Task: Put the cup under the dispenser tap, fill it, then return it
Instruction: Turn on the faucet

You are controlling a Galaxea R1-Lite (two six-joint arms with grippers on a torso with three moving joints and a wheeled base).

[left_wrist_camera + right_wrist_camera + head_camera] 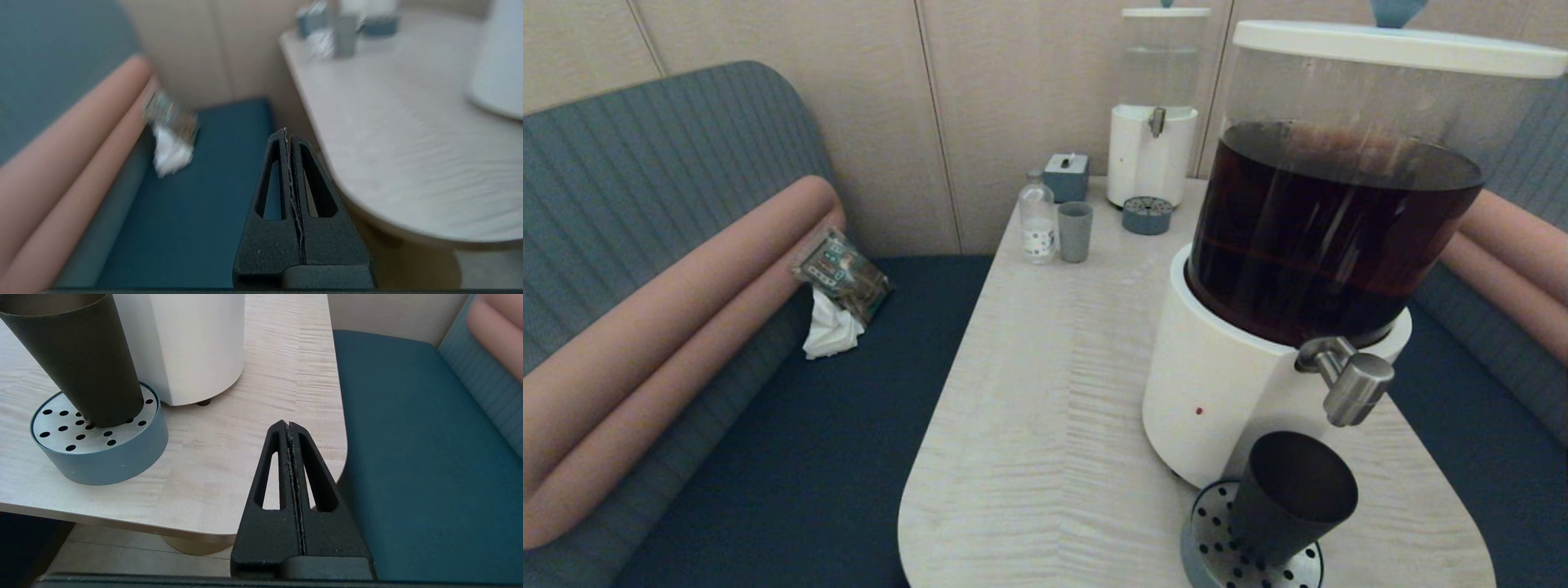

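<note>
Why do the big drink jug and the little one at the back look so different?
The big dispenser holds dark brown drink; the small dispenser looks clear inside. The big one stands near, with a chunky steel tap; the small one stands far back with a tiny tap. A black cup sits on the big one's drip tray; the small one's tray is bare. Both have white bases and lids.

The small matte black tapered cup point(1290, 494) contrasts with a grey-blue, black-dotted silver round drip tray point(98, 457), a pale wood-grain table point(1045, 392) and dark teal bench cushions point(809, 457).
</note>
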